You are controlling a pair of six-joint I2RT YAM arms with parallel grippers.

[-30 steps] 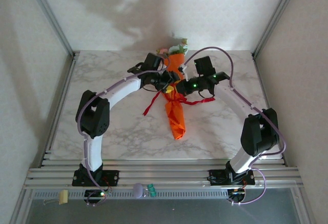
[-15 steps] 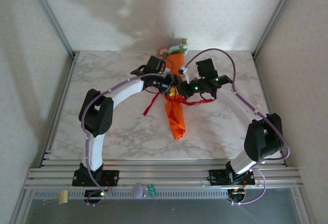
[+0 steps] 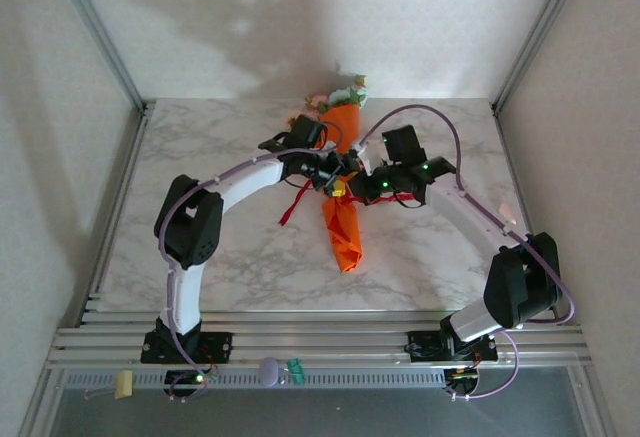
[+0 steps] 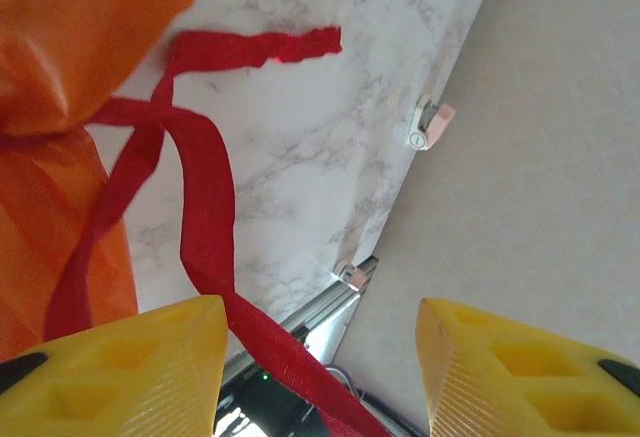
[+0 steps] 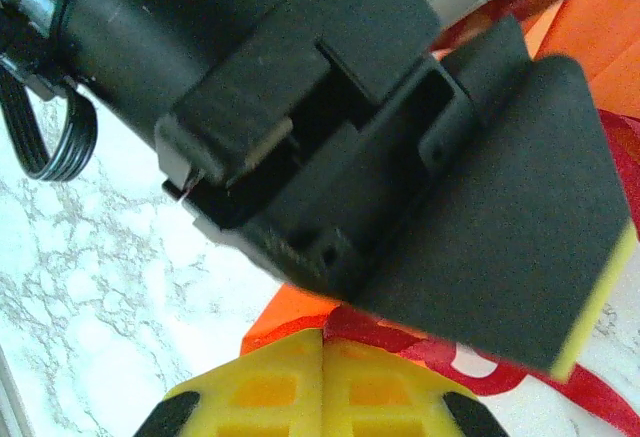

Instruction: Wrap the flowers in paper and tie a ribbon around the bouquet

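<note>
A slim orange paper cone bouquet (image 3: pixel 341 229) lies on the marble-patterned table (image 3: pixel 220 247), its narrow end towards the arm bases and its wide end beyond both pincers, where pink and pale artificial flowers (image 3: pixel 340 97) stick out. A thin red satin-like ribbon (image 4: pixel 205 207) crosses the cone's waist, right where the two pincers meet, and one loose end trails onto the table to the left of them. In the left wrist view the left pincer (image 4: pixel 320 372) stands about half open; the ribbon runs from the crinkled orange paper (image 4: pixel 70 27) down through the gap, close against one yellow finger (image 4: pixel 120 367), and is not pinched. The right pincer (image 5: pixel 320 387) has its yellow pads pressed flat together, with the ribbon coming out right at their tips, so it looks nipped there. A black housing (image 5: pixel 400 157), close in front of the right wrist camera, hides most of the bouquet in that view. From above, the crossed wrists cover the cone's middle, and whether a knot is formed cannot be told.
</note>
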